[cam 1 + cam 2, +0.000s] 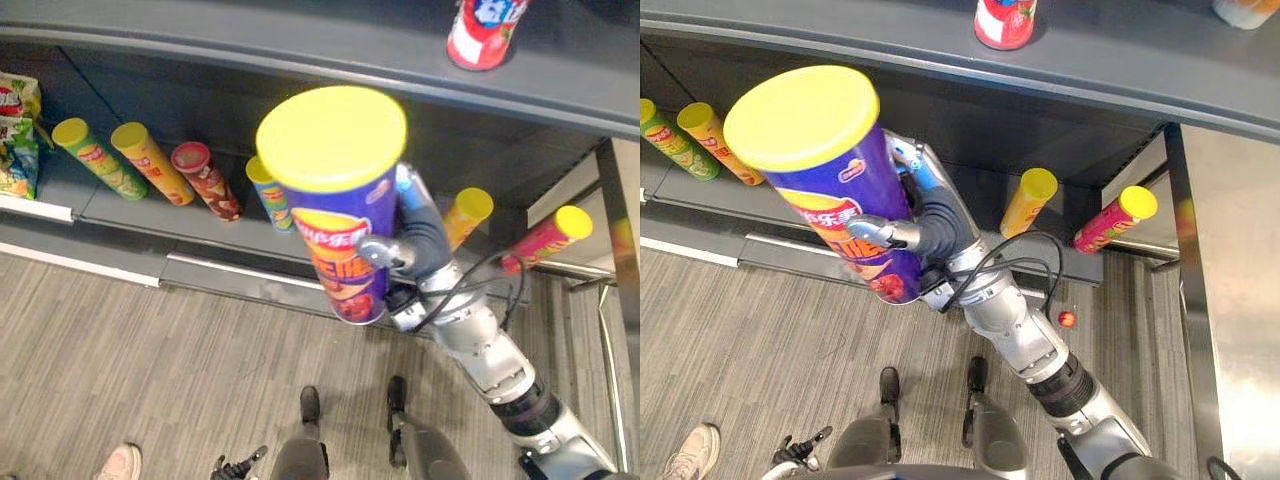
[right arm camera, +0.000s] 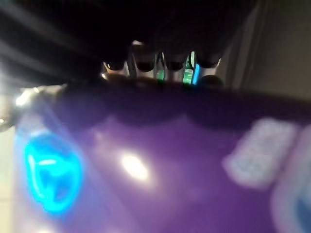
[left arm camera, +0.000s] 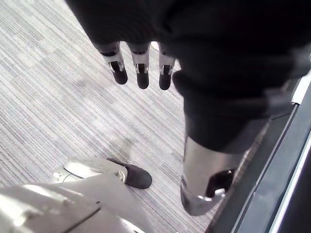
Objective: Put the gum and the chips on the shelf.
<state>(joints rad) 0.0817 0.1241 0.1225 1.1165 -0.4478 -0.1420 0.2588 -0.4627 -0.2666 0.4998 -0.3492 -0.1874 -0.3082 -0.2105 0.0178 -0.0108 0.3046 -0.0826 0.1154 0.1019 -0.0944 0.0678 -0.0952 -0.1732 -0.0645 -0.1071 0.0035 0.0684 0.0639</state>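
- One purple chips can (image 1: pixel 345 235) (yellow lid) at frame centre, right hand (image 1: pixel 420 235) fingers (image 1: pixel 378 250) clamped round it, before the shelf (image 1: pixel 250 45).
- Left hand (image 3: pixel 141 68) fingers hang straight over the floor (image 3: pixel 58 97).

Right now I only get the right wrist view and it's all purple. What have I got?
Observer: A purple chips can with a yellow lid. The right hand is curled round its lower half, lid up.
Operator: Where is it relative to the shelf?
Observer: It's held in front of the lower shelf, which carries a row of cans. A red can stands on the upper shelf.
Operator: Left hand?
Observer: The left hand hangs over the carpet, fingers relaxed, holding nothing.
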